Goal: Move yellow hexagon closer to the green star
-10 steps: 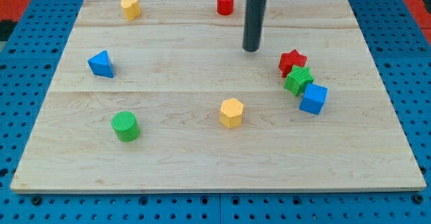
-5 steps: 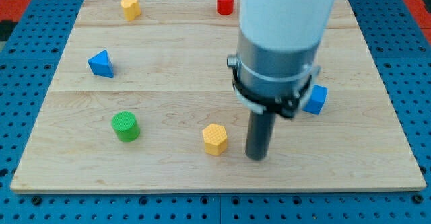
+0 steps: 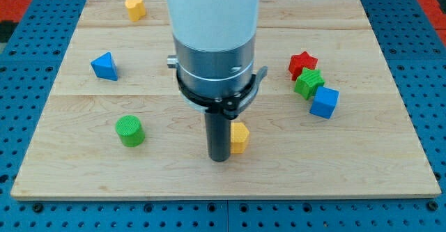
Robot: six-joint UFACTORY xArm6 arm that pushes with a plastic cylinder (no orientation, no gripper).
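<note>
The yellow hexagon point(image 3: 240, 137) lies on the wooden board point(image 3: 223, 176) below its middle, partly hidden by my rod. My tip point(image 3: 219, 159) rests on the board just at the hexagon's left side, touching or nearly touching it. The green star point(image 3: 309, 83) sits at the view's right, between a red star point(image 3: 302, 63) above it and a blue cube point(image 3: 324, 102) below right. The star is well to the right of and above the hexagon. The arm's wide body covers the board's upper middle.
A green cylinder point(image 3: 129, 131) stands at lower left, a blue triangle point(image 3: 104, 65) at left, and a second yellow block point(image 3: 135, 8) at the top left. The red cylinder seen earlier is hidden behind the arm.
My tip moved from the board's upper middle down to the hexagon's right, then over to its left. The hexagon shifted left, and now sits a little further right again.
</note>
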